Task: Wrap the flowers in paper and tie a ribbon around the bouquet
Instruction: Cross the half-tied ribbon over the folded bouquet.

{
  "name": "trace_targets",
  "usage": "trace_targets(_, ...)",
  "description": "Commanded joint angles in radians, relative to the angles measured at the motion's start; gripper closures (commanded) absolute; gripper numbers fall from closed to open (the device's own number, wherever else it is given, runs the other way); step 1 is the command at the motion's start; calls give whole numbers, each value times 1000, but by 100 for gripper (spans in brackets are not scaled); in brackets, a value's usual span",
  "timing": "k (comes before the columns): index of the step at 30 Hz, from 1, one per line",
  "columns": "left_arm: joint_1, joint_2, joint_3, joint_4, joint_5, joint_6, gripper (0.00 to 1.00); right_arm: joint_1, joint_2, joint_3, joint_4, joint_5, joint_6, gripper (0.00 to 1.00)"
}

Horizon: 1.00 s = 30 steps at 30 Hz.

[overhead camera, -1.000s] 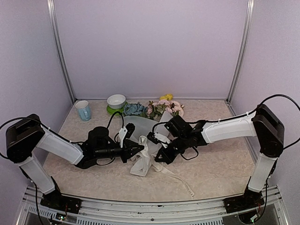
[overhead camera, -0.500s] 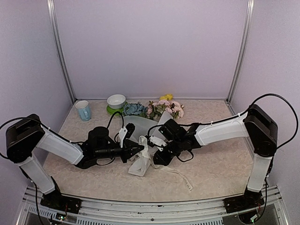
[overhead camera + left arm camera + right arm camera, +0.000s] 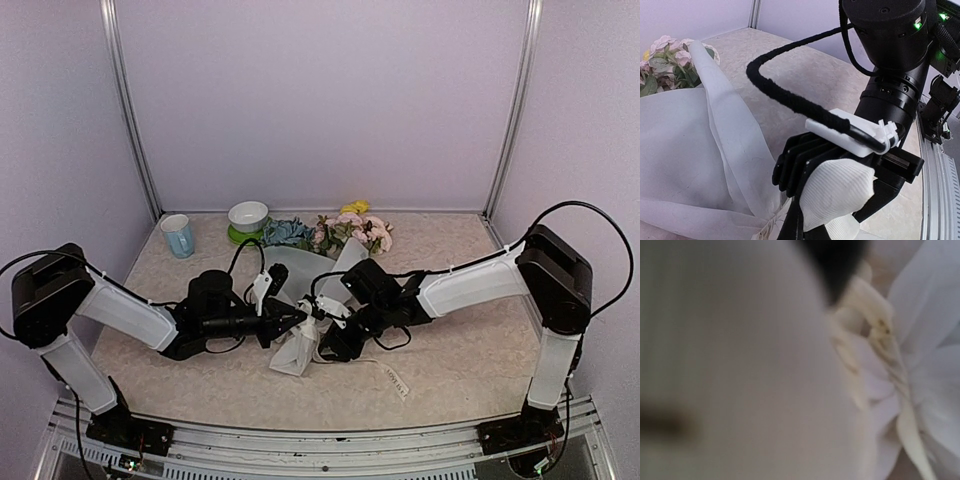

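Start at your left: the left claw (image 3: pixel 296 320) is clenched hard at the pinched neck of the bouquet (image 3: pixel 297 352), though you can't tell whether it has paper, ribbon or both. The paper (image 3: pixel 290 268) cone lies flat on the table (image 3: pixel 470 350), with the flowers (image 3: pixel 348 232) fanning out at the far end. Move right and the right claw (image 3: pixel 326 336) is jammed in against that same neck, almost touching the left one. Its wrist view is a white blur, so whether it's released or gripping, you cannot tell. Right again, the loose ribbon (image 3: pixel 392 380) tail trails off across the table. The danger here, by my read, is the two claws knocking together in that tight spot. The other risk is the wrap going slack if the right one lets go before the ribbon is snug, and then the cone springs open. Against a second ago, your right arm has pushed left into the bundle, and the ribbon tail has been dragged in shorter.
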Motion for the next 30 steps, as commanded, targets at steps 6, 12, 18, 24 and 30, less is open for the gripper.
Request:
trace_targets(6, 4, -33, -7, -14, 2, 12, 100, 9, -28, -11, 38, 7, -25, 83)
trace_targets(12, 4, -37, -15, -17, -19, 18, 100, 8, -64, -35, 35, 36, -22, 99)
trace_targets(18, 5, -37, -15, -17, -18, 16, 100, 4, -84, -32, 11, 57, -19, 100)
trace_targets(24, 5, -37, -14, -18, -20, 19, 100, 2, -109, -46, 20, 81, -10, 100)
trace_targets(30, 5, -43, -23, -15, -22, 26, 100, 1, -68, -23, 47, 96, -15, 96)
